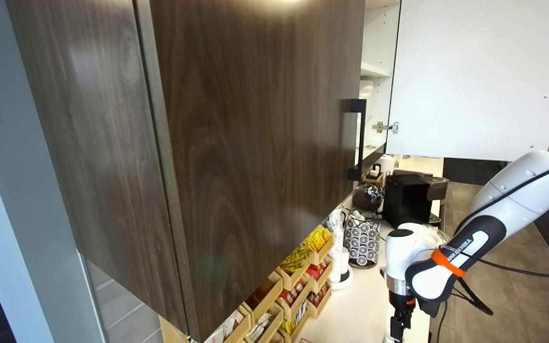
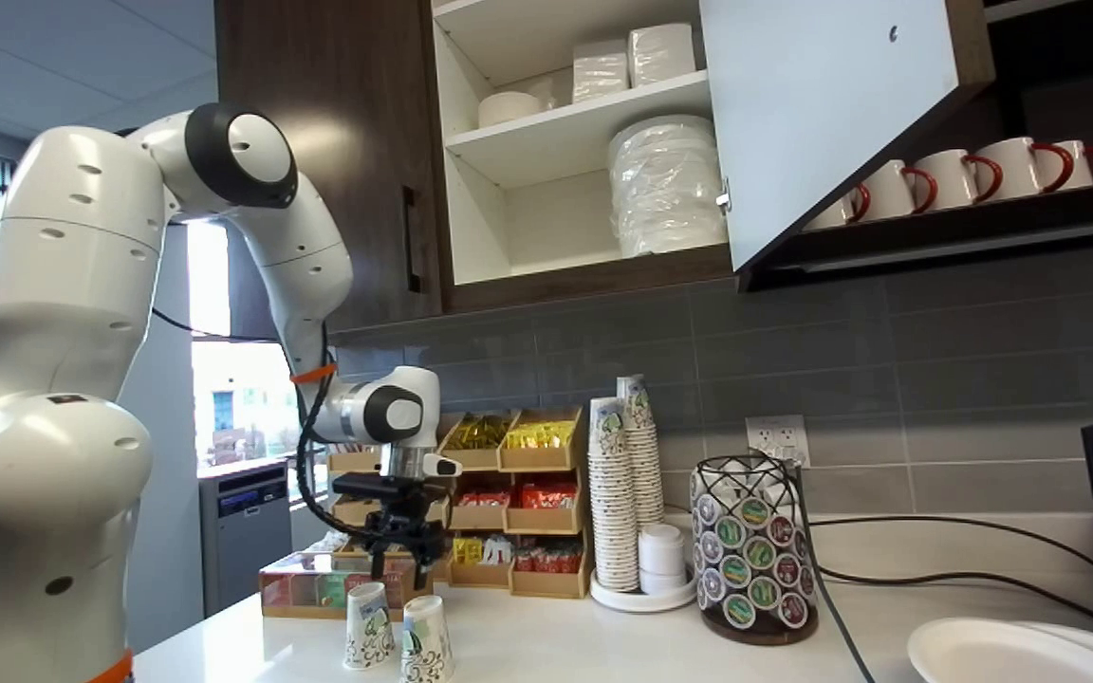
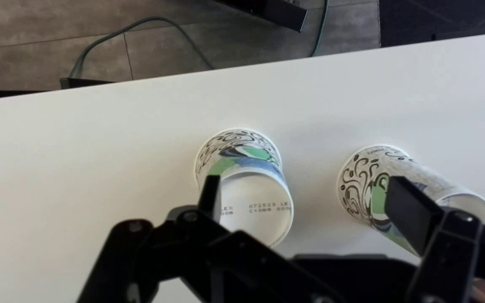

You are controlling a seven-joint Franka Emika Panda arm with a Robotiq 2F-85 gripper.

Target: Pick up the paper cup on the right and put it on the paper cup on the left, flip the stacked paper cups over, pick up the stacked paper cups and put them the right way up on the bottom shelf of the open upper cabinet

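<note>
Two white paper cups with a dark swirl and green-blue print stand apart, upside down, on the white counter. In an exterior view they are the left cup [image 2: 369, 626] and the right cup [image 2: 426, 643]. The wrist view shows both, one cup [image 3: 251, 198] with its printed base up and another cup [image 3: 377, 189]. My gripper [image 3: 303, 189] is open and empty above them, its fingers overlapping the cups in this view. It also shows above the cups in exterior views [image 2: 400, 567] [image 1: 400, 328]. The open upper cabinet [image 2: 475, 204] has a pale interior; wrapped plates stand right on its bottom shelf [image 2: 556, 261].
A snack organizer [image 2: 509, 493] stands behind the gripper. Tall cup stacks [image 2: 615, 503] and a coffee-pod holder [image 2: 755, 560] stand to its right. The open cabinet door [image 2: 822, 104] juts out at the right. White plates [image 2: 1011, 655] lie at front right. The counter edge [image 3: 242, 67] shows in the wrist view.
</note>
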